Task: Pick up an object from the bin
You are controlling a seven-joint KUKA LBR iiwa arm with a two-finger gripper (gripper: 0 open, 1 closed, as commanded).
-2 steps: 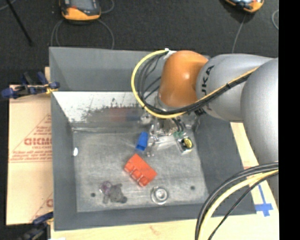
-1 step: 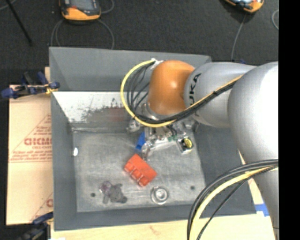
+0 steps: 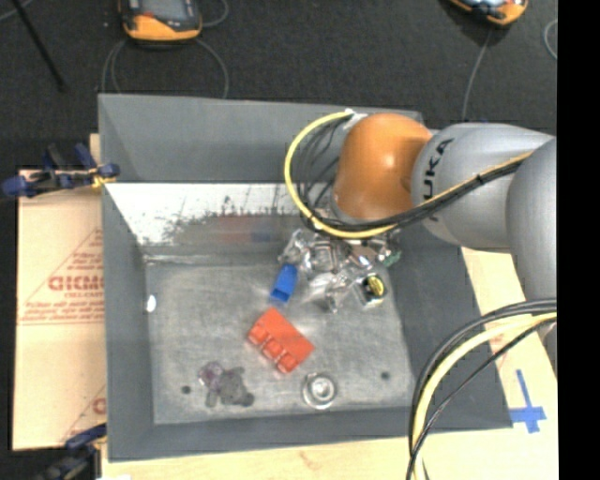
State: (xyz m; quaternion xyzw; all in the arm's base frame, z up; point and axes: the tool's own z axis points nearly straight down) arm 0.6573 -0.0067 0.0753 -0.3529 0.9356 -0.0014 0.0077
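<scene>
Pincer point(image 3: 330, 274) low at back-centre of grey metal bin point(image 3: 127, 309); clenched or released: cannot tell. One small blue plastic block point(image 3: 284, 281) just beside it, left. Nearer front: one orange-red ridged block point(image 3: 279, 340), one silver metal ring point(image 3: 320, 390), one grey-purple lump point(image 3: 226, 385).

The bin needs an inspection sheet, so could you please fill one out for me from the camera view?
Surface: grey bin, floor scuffed, dark speckles on the far wall.
Job's things: small blue block just left of the claw; orange ridged block mid-floor.
Clutter: silver ring and grey-purple clump near the front wall; white speck at left.
Grippers: claw low in the bin's far right part; grip cannot be told.
Cables: yellow-and-black cable loops round the orange wrist cover.
Surroundings: orange-and-black devices on the dark floor.
</scene>
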